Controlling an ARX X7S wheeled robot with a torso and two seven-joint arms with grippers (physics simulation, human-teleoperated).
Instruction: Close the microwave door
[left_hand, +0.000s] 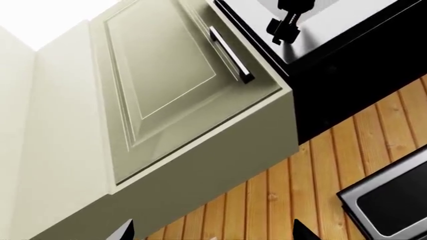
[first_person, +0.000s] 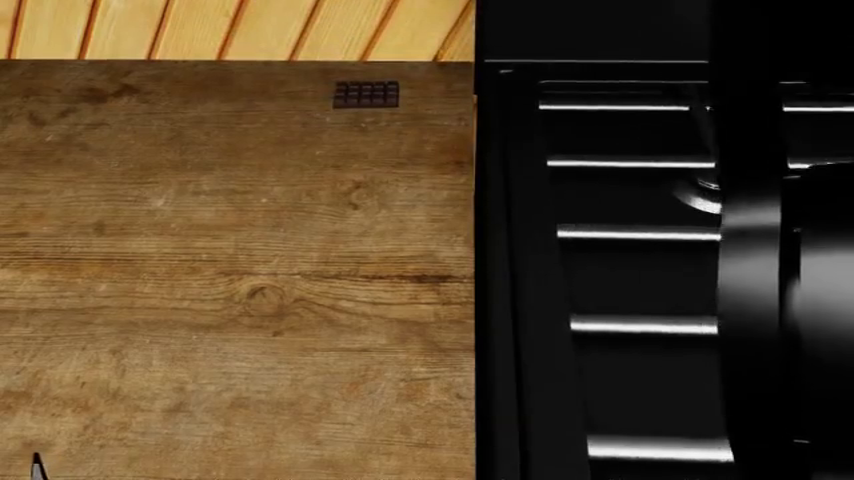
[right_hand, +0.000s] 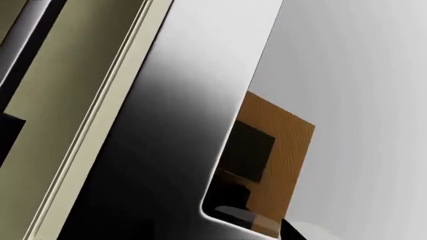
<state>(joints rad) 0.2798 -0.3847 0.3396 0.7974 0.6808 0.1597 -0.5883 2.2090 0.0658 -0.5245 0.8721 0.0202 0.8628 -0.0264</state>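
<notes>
The left claw (left_hand: 213, 236) shows only two dark fingertips (left_hand: 127, 231), set well apart, so it is spread wide and holds nothing; that probably suits a push on a door better than a grip. Its camera catches the microwave (left_hand: 390, 200), a steel-fronted black box beside a pale cabinet door (left_hand: 167, 80) with a bar handle (left_hand: 230, 55); whether its door hangs ajar I cannot tell. The head view gives the wooden counter (first_person: 240, 280), with a small dark gridded block (first_person: 366, 94) near its far edge. The right wrist view is filled by a steel panel (right_hand: 180, 125) close up; the right claw's spread cannot be told.
</notes>
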